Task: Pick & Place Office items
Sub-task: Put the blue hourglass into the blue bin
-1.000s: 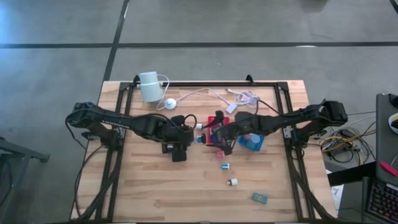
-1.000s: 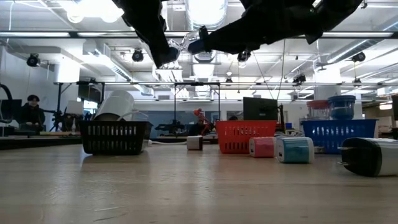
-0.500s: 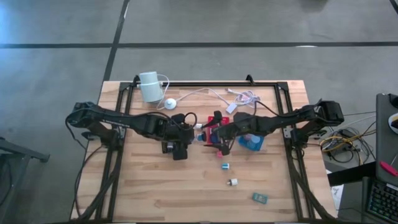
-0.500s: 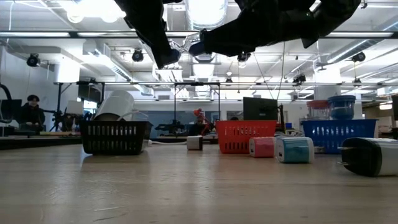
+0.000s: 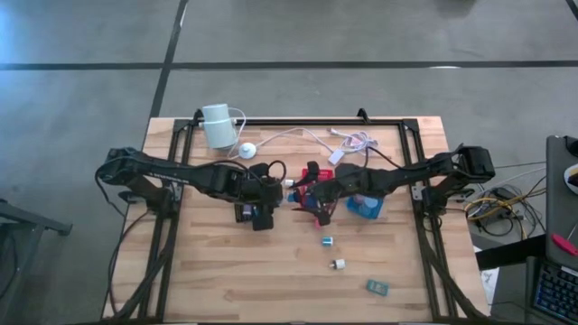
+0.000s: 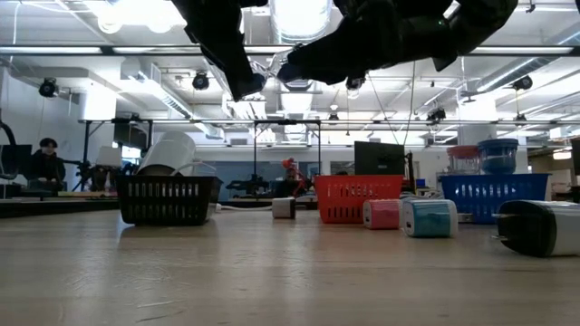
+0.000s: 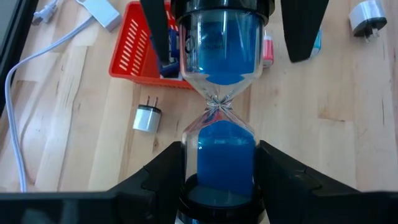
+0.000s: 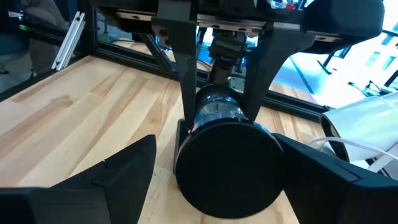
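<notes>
The hourglass with blue sand is up in the air over the middle of the table, lying between my two arms. My left gripper pinches it at one end, a finger pressed on each side of the dark base. In the right wrist view its other black end cap faces the camera, and my right gripper sits around that cap with its fingers spread wide, one on either side. I cannot tell whether either finger touches the cap.

From above, my two grippers meet nearly tip to tip, with the red tray just under the right one and the blue tray beside it. In the left wrist view a small white plug lies on the wood close to the red tray.

Nearer the front edge, three loose pieces lie well apart from the trays: a bluish block, a white plug piece and a teal block. The low view shows a pink block just beside the bluish one. At the back stands a white cylinder with its white cable.
</notes>
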Robot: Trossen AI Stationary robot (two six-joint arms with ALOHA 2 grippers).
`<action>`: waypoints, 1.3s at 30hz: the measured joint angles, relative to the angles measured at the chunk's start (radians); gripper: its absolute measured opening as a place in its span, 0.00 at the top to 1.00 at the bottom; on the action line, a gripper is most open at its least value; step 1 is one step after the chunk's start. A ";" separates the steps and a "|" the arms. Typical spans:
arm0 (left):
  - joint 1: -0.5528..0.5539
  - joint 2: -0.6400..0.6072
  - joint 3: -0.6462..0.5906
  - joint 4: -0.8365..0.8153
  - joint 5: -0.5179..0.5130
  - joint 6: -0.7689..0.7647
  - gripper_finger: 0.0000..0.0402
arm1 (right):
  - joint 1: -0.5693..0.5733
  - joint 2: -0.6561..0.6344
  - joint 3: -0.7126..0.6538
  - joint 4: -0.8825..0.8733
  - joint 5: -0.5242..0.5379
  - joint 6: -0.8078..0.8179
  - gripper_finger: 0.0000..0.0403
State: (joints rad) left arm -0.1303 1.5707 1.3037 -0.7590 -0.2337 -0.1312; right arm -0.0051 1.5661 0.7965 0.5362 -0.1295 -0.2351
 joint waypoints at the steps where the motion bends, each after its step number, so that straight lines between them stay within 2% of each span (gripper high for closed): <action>1: 0.000 0.000 0.000 0.000 0.000 0.000 0.57 | -0.001 0.000 0.001 0.001 0.000 -0.001 0.25; 8: 0.000 0.000 -0.001 0.000 0.002 0.004 0.57 | -0.003 0.000 0.001 -0.005 -0.002 0.003 0.34; 15: 0.000 0.000 -0.002 0.000 0.003 0.007 0.57 | -0.003 0.000 0.000 -0.003 -0.003 -0.001 0.49; 23: 0.001 0.000 -0.002 0.002 0.003 0.007 0.56 | -0.003 0.000 0.000 -0.003 -0.004 0.009 0.49; 25: 0.001 0.000 -0.002 0.002 0.003 0.008 0.50 | -0.004 -0.001 0.000 -0.002 -0.003 0.013 0.49; 29: 0.001 -0.004 0.000 0.001 -0.002 0.015 0.30 | -0.004 -0.001 0.000 -0.005 -0.014 0.018 0.49; 32: -0.005 -0.028 0.000 -0.012 -0.001 0.002 0.20 | -0.008 -0.001 0.000 -0.003 -0.053 0.027 0.49; 35: -0.024 -0.073 0.000 -0.011 -0.016 -0.001 0.17 | -0.011 -0.008 -0.002 -0.006 -0.063 0.045 0.49; 39: -0.071 -0.176 -0.052 0.032 -0.062 0.009 0.19 | -0.015 -0.033 -0.012 -0.006 -0.064 0.052 0.49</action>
State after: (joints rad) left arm -0.2014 1.3944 1.2512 -0.7269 -0.2958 -0.1222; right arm -0.0201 1.5330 0.7846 0.5304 -0.1938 -0.1829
